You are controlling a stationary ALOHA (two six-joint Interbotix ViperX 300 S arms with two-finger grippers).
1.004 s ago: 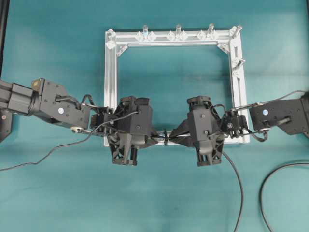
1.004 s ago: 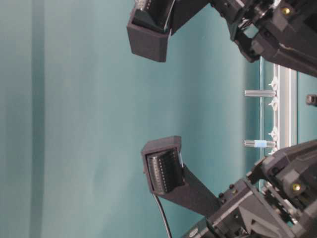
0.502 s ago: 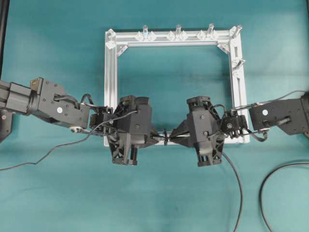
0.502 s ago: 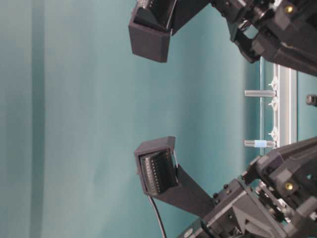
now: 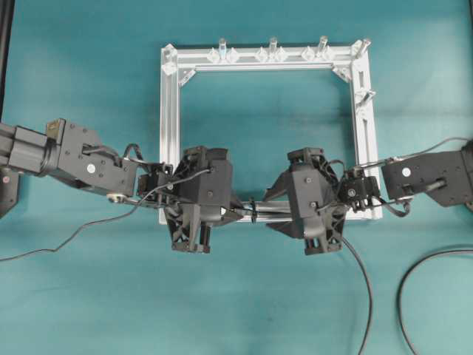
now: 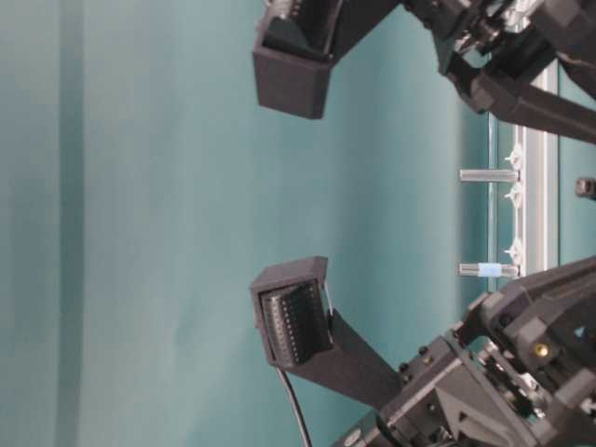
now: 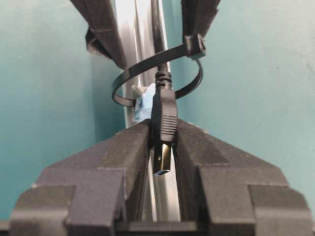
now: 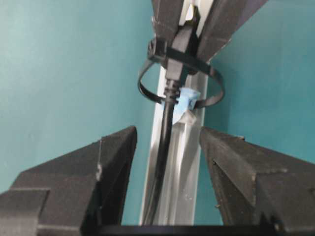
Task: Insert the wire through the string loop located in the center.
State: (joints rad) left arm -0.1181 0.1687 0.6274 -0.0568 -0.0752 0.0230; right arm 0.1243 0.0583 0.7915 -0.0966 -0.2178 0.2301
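Observation:
The wire's black plug (image 7: 164, 120) sits pinched between my left gripper's (image 7: 163, 129) fingers, its brownish metal tip pointing back toward the wrist. Just beyond the fingertips, the cable passes through the string loop (image 7: 129, 78), which stands on a pale-blue base (image 7: 145, 103) on the near frame bar. My right gripper (image 8: 167, 132) is open on the loop's (image 8: 147, 91) other side. The wire (image 8: 165, 142) runs free between its spread fingers, touching neither. From overhead, the left gripper (image 5: 235, 212) and the right gripper (image 5: 272, 209) face each other across the loop (image 5: 253, 209).
The square silver frame (image 5: 170, 111) lies on teal cloth, with upright pegs (image 5: 273, 46) along its far bar. A thick black cable (image 5: 414, 270) curves at the right. Another thin cable (image 5: 74, 237) trails off to the left edge.
My right gripper's fingers have spread apart and let go of the wire. The left gripper has stayed shut on the plug, and both arms have barely moved.

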